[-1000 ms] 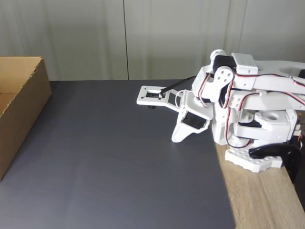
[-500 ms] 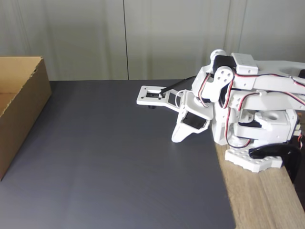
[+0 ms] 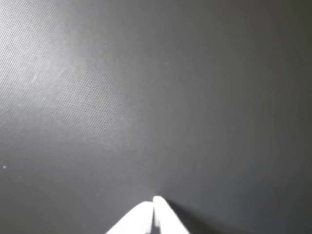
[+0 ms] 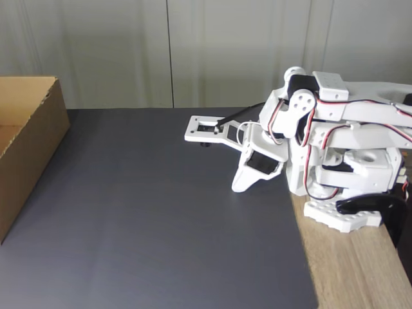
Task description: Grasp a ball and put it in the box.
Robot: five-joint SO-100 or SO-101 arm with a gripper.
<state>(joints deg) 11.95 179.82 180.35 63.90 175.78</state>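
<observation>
The brown cardboard box [image 4: 33, 151] stands at the left edge of the fixed view, its top open and only partly in frame. The ball is out of view. The white arm is folded at the right, over the mat's right edge. My gripper [image 4: 237, 187] reaches out to the left, nearly level, with its tip resting on or just above the dark mat, far to the right of the box. In the wrist view my gripper [image 3: 153, 201] enters from the bottom edge with its two white fingertips pressed together. It is shut with nothing between them.
A dark grey mat [image 4: 148, 219] covers most of the table. Bare wood [image 4: 354, 270] shows at the right, where the arm's base [image 4: 344, 215] and a black clamp [image 4: 376, 209] sit. A pale wall [image 4: 161, 51] stands behind the table.
</observation>
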